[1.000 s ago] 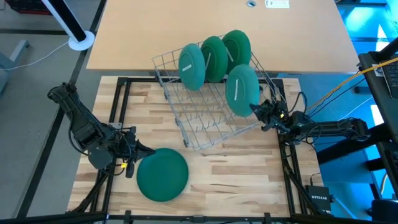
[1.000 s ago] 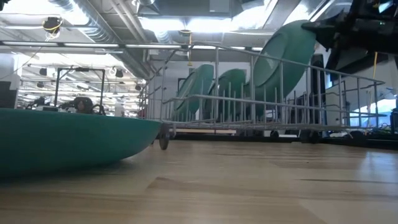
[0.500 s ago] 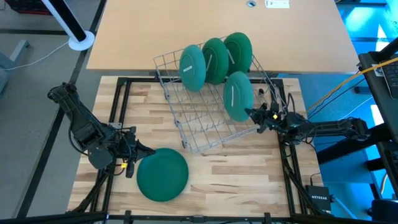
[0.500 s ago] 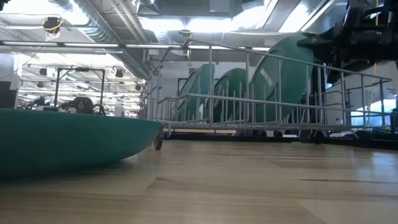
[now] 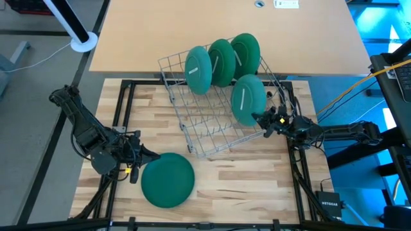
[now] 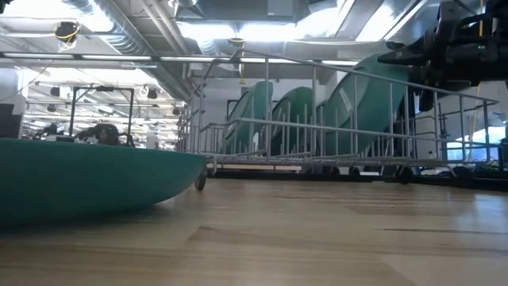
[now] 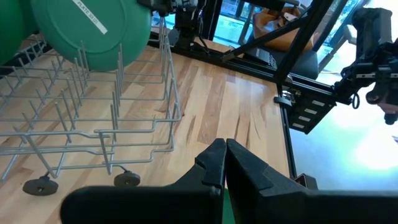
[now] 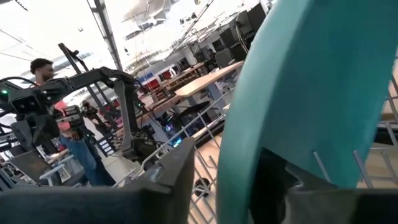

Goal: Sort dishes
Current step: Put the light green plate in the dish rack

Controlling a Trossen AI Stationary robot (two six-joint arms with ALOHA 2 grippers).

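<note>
A grey wire rack (image 5: 212,131) stands on the wooden board. Three green plates (image 5: 221,61) stand on edge in its far row. A fourth plate (image 5: 247,99) stands on edge nearer the right side, leaning on the wires. My right gripper (image 5: 260,120) is open at that plate's near-right rim (image 8: 239,155), one finger on each side of it. Another green plate (image 5: 167,179) lies flat, face up, on the board at the near left. My left gripper (image 5: 154,156) hangs shut well above that plate's far-left edge, with nothing between its fingers (image 7: 225,163). My right gripper reaches level from the table's right, its fingers on either side of the fourth plate's rim (image 8: 236,168). A gap shows between one finger (image 8: 171,180) and the rim. Whether the other finger (image 8: 298,193) touches the plate's face, I cannot tell. The plate rests in the rack.
Black frame rails (image 5: 122,115) run along the board's left and right sides. A light brown table (image 5: 225,25) lies beyond the rack, with a white lamp base (image 5: 83,43) at its left corner. Bare board (image 5: 250,186) lies at the near right. A person (image 8: 43,71) stands far off.
The fourth plate has sunk from above the rack's rim down between its wires and now leans there. My right gripper has followed it down and a little toward the rack, tipping its fingers, and in the low view its fingers now stand wider apart. The rack has shifted slightly.
</note>
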